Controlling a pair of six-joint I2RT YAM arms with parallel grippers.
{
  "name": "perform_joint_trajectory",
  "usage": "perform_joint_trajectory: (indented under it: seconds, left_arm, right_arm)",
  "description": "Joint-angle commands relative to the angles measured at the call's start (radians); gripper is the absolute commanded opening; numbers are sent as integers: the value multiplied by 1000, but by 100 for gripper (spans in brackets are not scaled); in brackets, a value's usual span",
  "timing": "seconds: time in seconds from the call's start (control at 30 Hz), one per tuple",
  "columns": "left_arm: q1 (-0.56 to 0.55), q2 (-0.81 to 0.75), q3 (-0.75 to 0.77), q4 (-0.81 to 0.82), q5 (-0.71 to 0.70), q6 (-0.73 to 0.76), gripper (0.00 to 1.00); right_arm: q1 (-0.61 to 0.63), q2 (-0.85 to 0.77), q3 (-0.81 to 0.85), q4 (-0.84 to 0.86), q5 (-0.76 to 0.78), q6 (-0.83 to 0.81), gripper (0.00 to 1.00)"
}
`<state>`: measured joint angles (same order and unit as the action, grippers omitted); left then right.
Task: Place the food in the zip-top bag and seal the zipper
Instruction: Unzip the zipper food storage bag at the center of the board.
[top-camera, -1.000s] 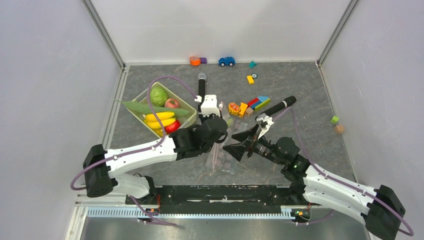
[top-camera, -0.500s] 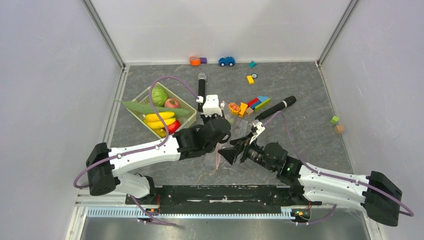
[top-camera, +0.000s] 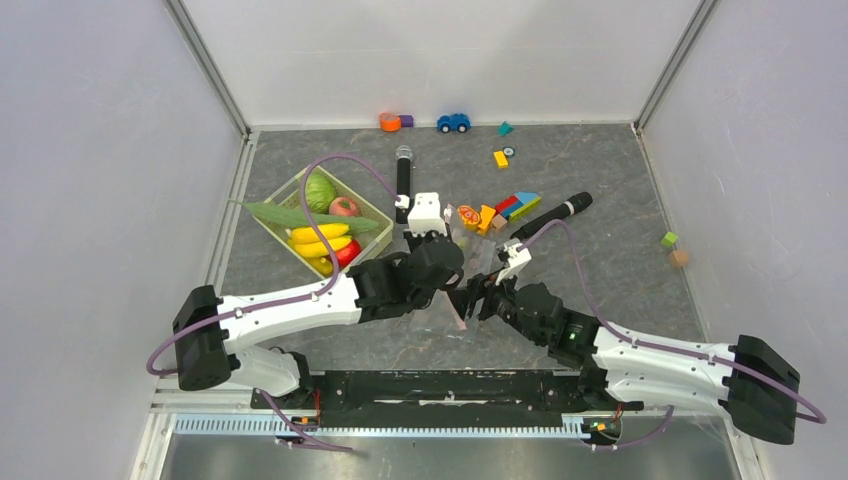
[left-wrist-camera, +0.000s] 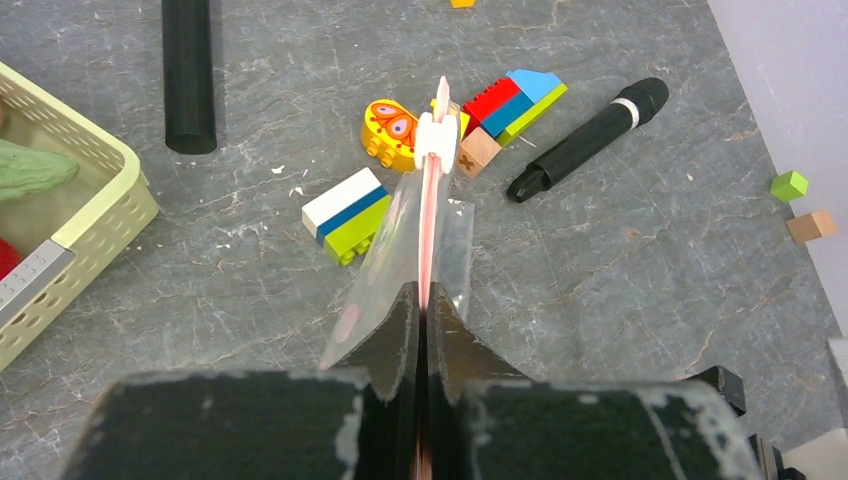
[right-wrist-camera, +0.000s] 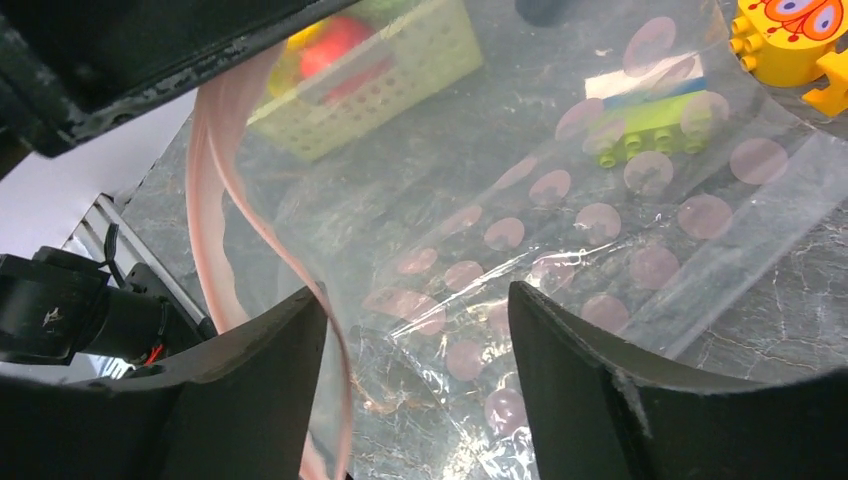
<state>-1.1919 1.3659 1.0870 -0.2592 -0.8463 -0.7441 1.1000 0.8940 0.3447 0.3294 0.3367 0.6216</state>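
Zip-top bag (left-wrist-camera: 400, 240) is hanging by its top edge near the middle of the bench (left-wrist-camera: 620, 260), its lower film trailing down beside a white, blue and green block (left-wrist-camera: 347, 212), and I can see no food inside it. Its zipper (left-wrist-camera: 430, 215) is running straight out from the left fingers (left-wrist-camera: 405, 320), which are pinching that pink strip flat. The right fingers (right-wrist-camera: 545, 330) are standing wide apart with the spotted film between them, gripping nothing I can make out. The food (top-camera: 322, 232) is sitting in the pale basket (top-camera: 366, 199), well off to the left. I'd judge the mouth-opening step is in hand. Next, the right fingers need to catch one lip only and draw it off the other.
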Motion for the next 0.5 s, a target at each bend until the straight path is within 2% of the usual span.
perform_joint_trajectory:
  seconds: [0.0, 0.03, 0.1, 0.17, 0.2, 0.23, 0.3, 0.33, 0.37, 0.47]
  left_arm:
    - [-13, 0, 30, 40, -55, -54, 2]
    - [-14, -1, 30, 40, -55, -54, 2]
    - [-13, -5, 27, 41, -56, -52, 3]
    - [-14, -15, 21, 41, -55, -48, 25]
    - [-12, -23, 14, 46, -54, -43, 30]
    - [-14, -34, 2, 58, -47, -25, 33]
    - [-13, -62, -25, 97, -21, 18, 47]
    - [-13, -79, -38, 119, 6, 50, 68]
    - [-12, -91, -48, 130, 23, 76, 99]
    - [-12, -124, -53, 83, 49, 130, 100]
  right_arm:
    - [10, 29, 57, 56, 26, -25, 65]
    - [12, 36, 56, 80, 7, -33, 57]
    - [14, 45, 51, 122, -41, -47, 32]
    - [14, 47, 48, 133, -58, -54, 7]
    - [15, 42, 44, 130, -56, -54, 0]
    - [15, 36, 42, 126, -53, -58, 0]
    - [13, 22, 36, 111, -42, -62, 0]
    - [14, 11, 33, 106, -35, -63, 0]
    - [15, 2, 32, 94, -29, -67, 0]
    - [15, -17, 47, 29, -19, -90, 0]
